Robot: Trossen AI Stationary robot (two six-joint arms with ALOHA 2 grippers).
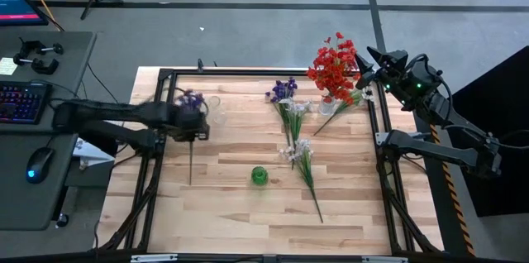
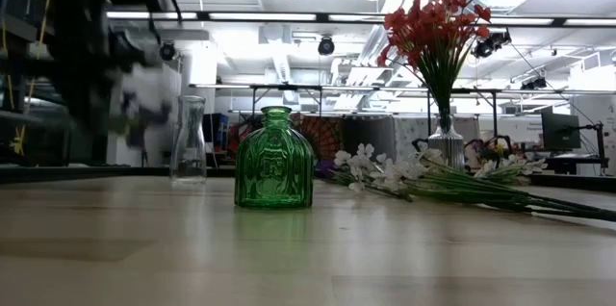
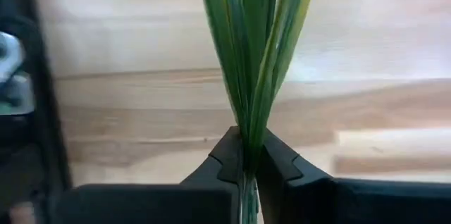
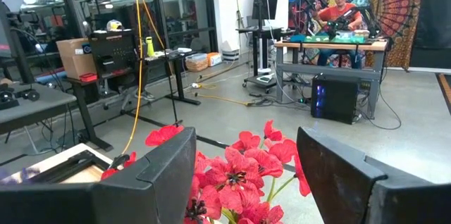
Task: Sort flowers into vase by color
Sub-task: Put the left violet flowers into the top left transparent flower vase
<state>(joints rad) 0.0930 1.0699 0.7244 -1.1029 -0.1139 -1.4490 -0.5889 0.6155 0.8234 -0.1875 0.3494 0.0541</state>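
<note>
My left gripper (image 1: pixel 195 129) is over the table's left part, shut on a purple flower (image 1: pixel 192 98) whose green stem (image 1: pixel 190 168) runs toward the near edge. An empty clear vase (image 1: pixel 216 112) stands just right of it. The green vase (image 2: pixel 275 159) stands near the table's middle. The red flowers (image 1: pixel 333 69) stand in a clear vase (image 2: pixel 445 142) at the far right. My right gripper (image 4: pixel 246 175) hovers open and level just above their blooms. Another purple flower (image 1: pixel 283 89) and white flowers (image 1: pixel 297 151) lie flat on the table. My left gripper pinches the purple flower's bundle of green stem and leaves (image 3: pixel 248 136) between its two fingers (image 3: pixel 225 157), below the blooms. The fingers come from above, pointing down, across the stem. The blooms (image 2: pixel 144 104) are off the table; I cannot tell whether the stem's end is.
A black frame (image 1: pixel 165 73) borders the wooden table. One more white flower (image 1: pixel 354 99) lies beside the red flowers' vase. Bare wood lies at the near left and near right. A desk with a keyboard (image 1: pixel 21 102) stands beyond the left edge.
</note>
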